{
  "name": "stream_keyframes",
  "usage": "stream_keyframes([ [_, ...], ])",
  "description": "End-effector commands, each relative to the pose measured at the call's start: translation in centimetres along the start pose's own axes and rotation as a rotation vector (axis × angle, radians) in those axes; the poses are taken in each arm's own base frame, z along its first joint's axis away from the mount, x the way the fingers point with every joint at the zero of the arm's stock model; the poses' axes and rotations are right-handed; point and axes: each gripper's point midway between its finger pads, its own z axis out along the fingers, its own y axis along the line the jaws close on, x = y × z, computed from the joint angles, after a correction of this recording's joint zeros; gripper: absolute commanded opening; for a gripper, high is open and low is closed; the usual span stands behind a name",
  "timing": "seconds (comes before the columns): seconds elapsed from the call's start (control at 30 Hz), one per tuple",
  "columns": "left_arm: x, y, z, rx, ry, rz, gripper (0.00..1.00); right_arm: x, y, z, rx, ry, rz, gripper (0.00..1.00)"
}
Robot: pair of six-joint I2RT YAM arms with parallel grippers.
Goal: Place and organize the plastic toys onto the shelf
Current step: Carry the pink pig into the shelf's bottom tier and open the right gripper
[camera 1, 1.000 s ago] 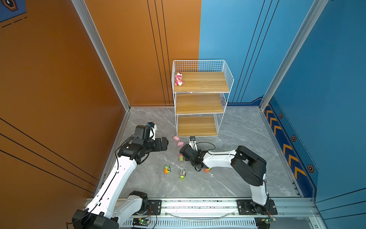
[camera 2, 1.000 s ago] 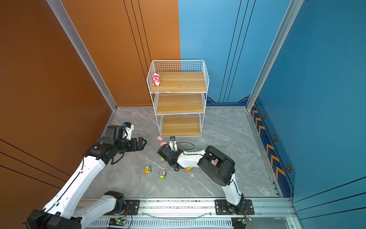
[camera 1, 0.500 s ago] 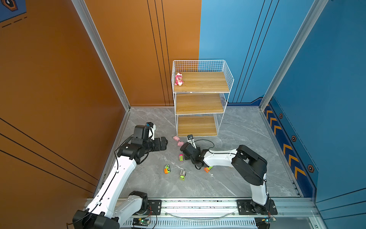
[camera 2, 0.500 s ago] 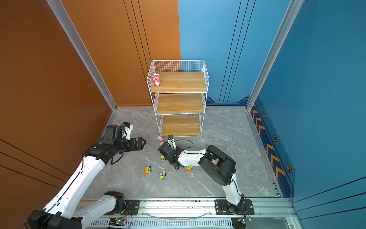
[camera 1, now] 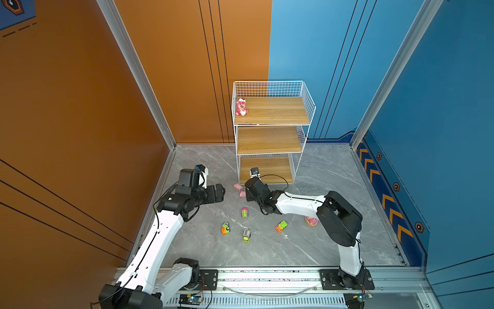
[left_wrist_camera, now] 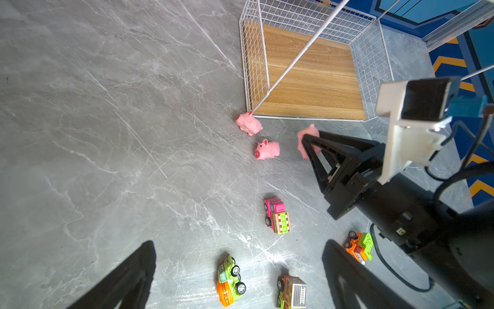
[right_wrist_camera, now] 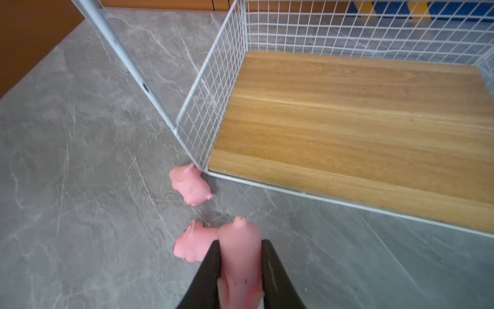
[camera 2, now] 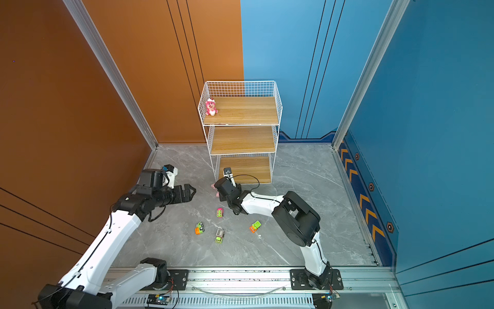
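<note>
**Top views.** Within the last second the right gripper (camera 1: 248,193) had risen from the tabletop and swung toward the foot of the shelf (camera 1: 271,124). Its jaws had narrowed to a tight pinch, though its load was hidden from this angle. The left gripper (camera 1: 220,191) hung spread wide and empty above the tabletop (camera 1: 203,251), unmoved. The pink bear (camera 1: 241,107) stood at the left end of the top board. The green-and-orange car (camera 2: 199,228), grey truck (camera 2: 219,236) and orange truck (camera 2: 255,226) lay loose, well apart from the shelf.

**Left wrist view.** The right gripper clamped the held pig (left_wrist_camera: 310,129) just in front of the bottom board (left_wrist_camera: 307,80). The corner pig (left_wrist_camera: 249,124) touched the shelf's front leg. The second pig (left_wrist_camera: 267,150) lay near it on the tabletop.

**Right wrist view.** The held pig (right_wrist_camera: 240,248) sat squeezed between both fingers (right_wrist_camera: 211,267). The bottom board lay bare just ahead of it.

**Reading.** The grasp looked complete, so the step in hand was probably carrying this pig onto a board. Only the bear was shelved, so most of the task remained.
</note>
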Motion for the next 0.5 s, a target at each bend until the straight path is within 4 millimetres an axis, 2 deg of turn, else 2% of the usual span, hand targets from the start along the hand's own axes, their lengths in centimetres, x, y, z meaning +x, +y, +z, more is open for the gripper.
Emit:
stream_keyframes([
  [0.0,0.2,0.1,0.2,0.013,0.005,-0.022,0.98,-0.3,0.1,2.0,-0.018,-0.001,-0.027,0.27],
  [0.07,0.1,0.2,0.2,0.011,0.002,-0.025,0.98,0.1,-0.1,3.3,-0.016,0.004,-0.030,0.27],
  [0.23,0.1,0.4,0.2,0.010,0.002,-0.030,0.98,-0.7,-0.2,5.3,-0.022,-0.006,-0.017,0.28],
  [0.47,0.1,0.5,0.2,0.006,0.001,-0.033,0.98,-2.0,-0.5,7.3,-0.025,-0.005,-0.003,0.29],
])
